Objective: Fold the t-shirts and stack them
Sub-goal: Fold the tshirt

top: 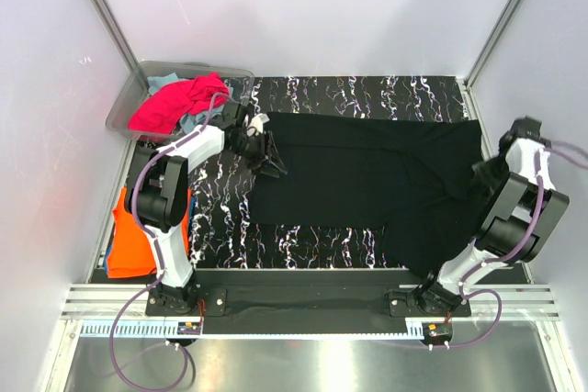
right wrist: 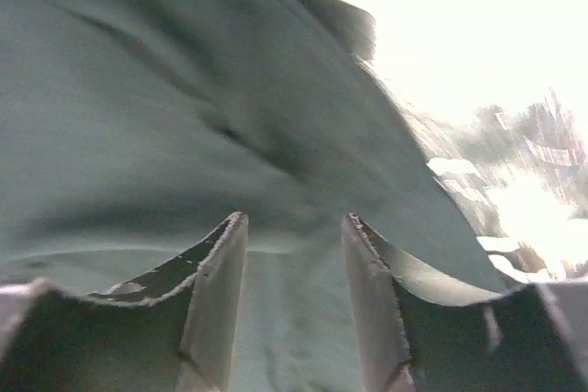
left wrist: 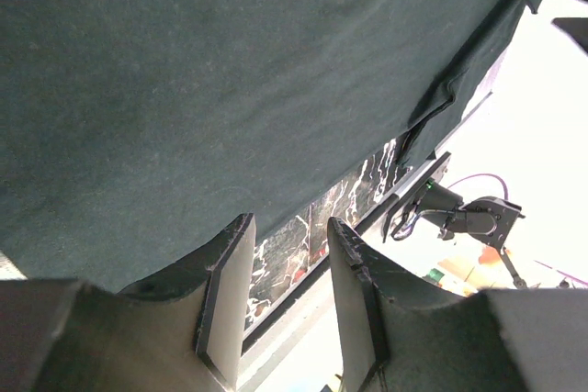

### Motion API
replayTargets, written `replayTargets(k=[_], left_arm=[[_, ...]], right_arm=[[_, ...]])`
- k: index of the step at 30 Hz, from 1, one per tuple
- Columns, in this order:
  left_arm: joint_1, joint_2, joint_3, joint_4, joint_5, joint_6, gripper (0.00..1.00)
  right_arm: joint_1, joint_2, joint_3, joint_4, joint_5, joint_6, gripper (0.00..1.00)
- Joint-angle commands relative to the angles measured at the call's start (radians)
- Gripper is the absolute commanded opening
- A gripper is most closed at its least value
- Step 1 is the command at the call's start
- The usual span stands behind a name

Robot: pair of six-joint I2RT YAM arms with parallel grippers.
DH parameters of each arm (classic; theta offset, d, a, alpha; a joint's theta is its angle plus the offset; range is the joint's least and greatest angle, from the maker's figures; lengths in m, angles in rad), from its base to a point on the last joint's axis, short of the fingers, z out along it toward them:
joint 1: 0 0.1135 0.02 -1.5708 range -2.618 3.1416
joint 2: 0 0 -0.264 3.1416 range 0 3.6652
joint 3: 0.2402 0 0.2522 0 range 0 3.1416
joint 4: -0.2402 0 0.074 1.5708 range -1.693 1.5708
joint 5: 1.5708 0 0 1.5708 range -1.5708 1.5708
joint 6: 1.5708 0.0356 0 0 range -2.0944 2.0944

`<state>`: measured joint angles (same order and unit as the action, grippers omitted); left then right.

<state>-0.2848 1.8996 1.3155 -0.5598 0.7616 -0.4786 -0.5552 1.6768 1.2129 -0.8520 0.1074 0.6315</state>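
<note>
Large black cloth t-shirt (top: 367, 167) lies spread on the black marbled table (top: 367, 94), long axis left-right: left gripper (left wrist: 289, 227) parted, empty, just inside its left edge; right gripper (right wrist: 294, 222) parted over its right end, holding nothing visible.

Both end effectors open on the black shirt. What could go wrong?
Left end effector has bare table in view between its fingers; closing there could miss the black shirt's hem.
The shirt bunches under the right arm by the right end effector; pulling away could drag it.
Orange shirt lies beside the left arm; a swing may snag it.
</note>
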Motion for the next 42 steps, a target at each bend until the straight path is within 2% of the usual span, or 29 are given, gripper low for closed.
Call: replayTargets(k=[1,2,4,6,10,11,13,15,16,19,22,27,31,33,36,40,42], left_arm=[[0.009,-0.028,0.088,0.006,-0.028,-0.005,0.42],[0.006,-0.024,0.118,0.005,-0.048,-0.006,0.42],[-0.005,-0.010,0.155,0.005,-0.114,-0.018,0.43],[-0.016,0.027,0.229,0.006,-0.154,-0.034,0.44],[-0.068,0.134,0.385,0.015,-0.322,-0.066,0.46],[-0.076,0.195,0.468,0.018,-0.344,-0.074,0.46],[-0.086,0.265,0.587,0.035,-0.408,-0.107,0.46],[-0.086,0.363,0.646,0.076,-0.426,-0.146,0.46],[-0.088,0.389,0.675,0.104,-0.438,-0.179,0.46],[-0.085,0.475,0.738,0.152,-0.487,-0.221,0.46],[-0.077,0.504,0.719,0.187,-0.544,-0.247,0.46],[-0.041,0.523,0.643,0.267,-0.510,-0.362,0.46],[-0.013,0.521,0.550,0.376,-0.463,-0.454,0.46],[-0.004,0.535,0.557,0.396,-0.440,-0.468,0.46],[0.001,0.547,0.564,0.396,-0.429,-0.477,0.46],[0.021,0.543,0.519,0.411,-0.423,-0.502,0.46],[0.036,0.547,0.507,0.434,-0.403,-0.520,0.46]], right_arm=[[0.070,-0.025,0.158,0.097,0.090,-0.064,0.54],[0.095,0.004,0.219,0.143,0.107,-0.091,0.59],[0.153,0.061,0.287,0.188,0.117,-0.124,0.63],[0.172,0.177,0.426,0.186,0.103,-0.159,0.66],[0.176,0.317,0.620,0.172,0.101,-0.199,0.66],[0.176,0.371,0.643,0.174,0.097,-0.214,0.66],[0.176,0.421,0.700,0.173,0.100,-0.236,0.59],[0.176,0.475,0.714,0.195,0.091,-0.228,0.53],[0.178,0.495,0.729,0.203,0.069,-0.224,0.43],[0.179,0.560,0.770,0.218,0.023,-0.219,0.30],[0.181,0.592,0.793,0.231,0.040,-0.223,0.28],[0.181,0.649,0.813,0.229,0.041,-0.228,0.28],[0.181,0.721,0.859,0.155,0.122,-0.260,0.36],[0.179,0.753,0.888,0.128,0.144,-0.298,0.43],[0.179,0.826,0.965,0.062,0.153,-0.325,0.45],[0.179,0.947,1.178,-0.079,0.170,-0.354,0.48],[0.184,0.971,1.246,-0.094,0.141,-0.358,0.49]])
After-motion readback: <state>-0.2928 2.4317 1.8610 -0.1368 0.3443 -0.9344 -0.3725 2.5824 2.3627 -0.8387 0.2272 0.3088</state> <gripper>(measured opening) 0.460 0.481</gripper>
